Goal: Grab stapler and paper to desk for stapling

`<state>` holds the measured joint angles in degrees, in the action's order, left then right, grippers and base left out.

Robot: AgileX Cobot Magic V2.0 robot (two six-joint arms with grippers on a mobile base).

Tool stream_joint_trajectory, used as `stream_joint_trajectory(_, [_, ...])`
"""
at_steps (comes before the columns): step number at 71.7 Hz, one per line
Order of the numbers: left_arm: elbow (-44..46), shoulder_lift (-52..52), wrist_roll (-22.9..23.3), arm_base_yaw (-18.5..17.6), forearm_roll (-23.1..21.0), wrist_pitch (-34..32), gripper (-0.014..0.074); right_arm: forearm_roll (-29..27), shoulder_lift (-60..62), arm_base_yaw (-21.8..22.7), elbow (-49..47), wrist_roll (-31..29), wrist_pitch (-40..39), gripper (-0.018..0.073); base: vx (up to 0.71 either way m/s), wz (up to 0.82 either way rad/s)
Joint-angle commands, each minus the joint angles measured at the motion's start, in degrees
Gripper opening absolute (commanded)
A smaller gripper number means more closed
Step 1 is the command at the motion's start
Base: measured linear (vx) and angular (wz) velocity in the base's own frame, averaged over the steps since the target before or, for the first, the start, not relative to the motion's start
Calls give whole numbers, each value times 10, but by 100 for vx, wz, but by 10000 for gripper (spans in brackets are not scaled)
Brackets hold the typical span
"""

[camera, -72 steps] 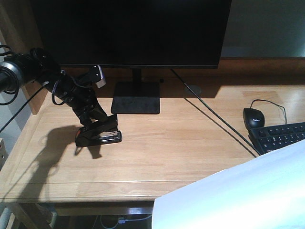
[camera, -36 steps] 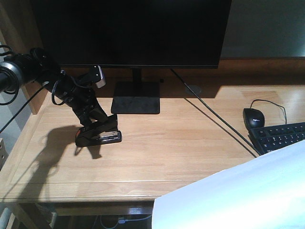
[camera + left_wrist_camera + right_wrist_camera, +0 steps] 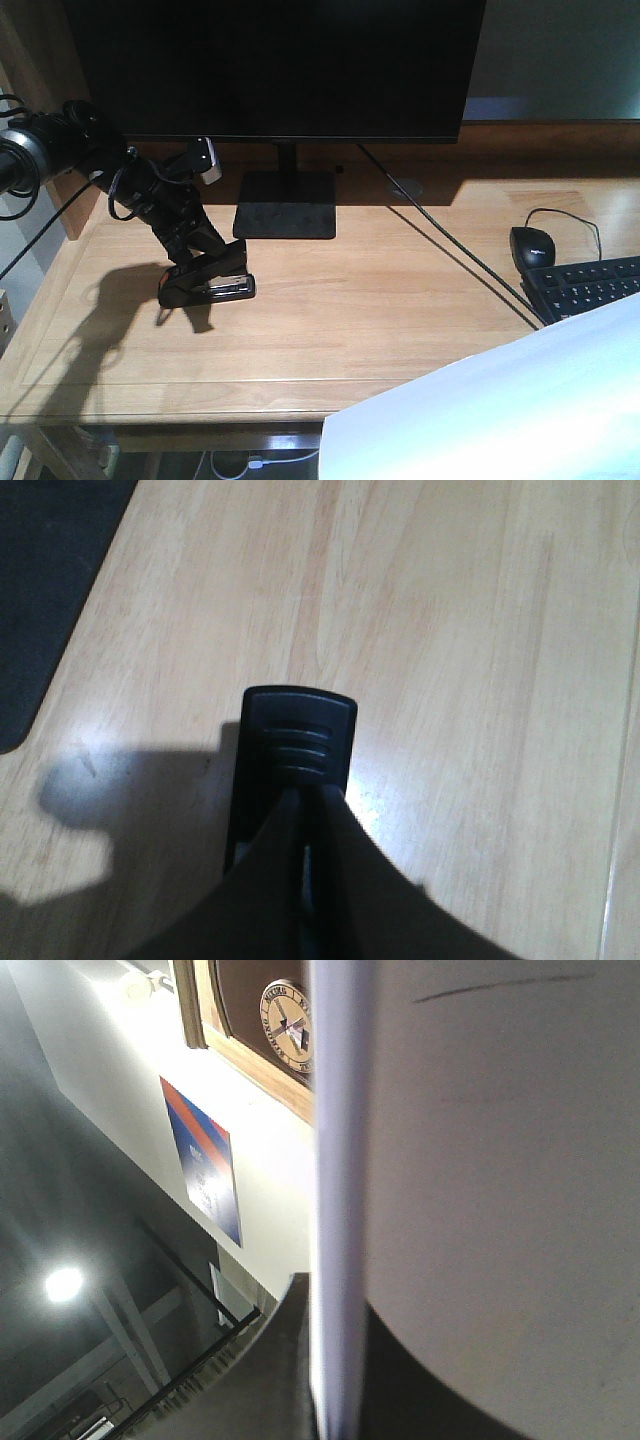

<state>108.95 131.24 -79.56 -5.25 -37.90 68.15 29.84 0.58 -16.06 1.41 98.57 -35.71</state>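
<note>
Nothing has moved in the past second: left pincer (image 3: 305,798), clamped on small black wedge stapler (image 3: 207,285) front-left of black monitor stand (image 3: 285,205), should release gently onto light wood bench (image 3: 380,300); right pincer (image 3: 335,1302) grips white paper sheets (image 3: 500,410).

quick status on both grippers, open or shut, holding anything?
Left gripper: shut on the stapler.
Right gripper: shut on the paper, fingers on either side of its edge.

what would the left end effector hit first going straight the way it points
The left end effector is shut on the stapler, so the desk just beneath it; the stapler seems to rest there.
</note>
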Motion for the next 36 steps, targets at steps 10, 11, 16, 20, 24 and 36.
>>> stream_joint_trajectory(10, [15,-37,4,2,-32,4,-6,-6,-8,1,-16,-7,-22,-3,0,0])
stream_joint_trajectory(11, [15,-37,4,2,-32,4,-6,-6,-8,1,-16,-8,-20,-3,0,0])
stream_joint_trajectory(16, [15,-37,4,2,-32,4,-6,-6,-8,1,-16,-16,-17,-3,0,0])
stream_joint_trajectory(20, [15,-37,4,2,-32,4,-6,-6,-8,1,-16,-22,-11,-3,0,0])
stream_joint_trajectory(24, [15,-37,4,2,-32,4,-6,-6,-8,1,-16,-28,-3,-3,0,0])
stream_joint_trajectory(36, [15,-37,4,2,-32,4,-6,-6,-8,1,-16,-29,0,-3,0,0])
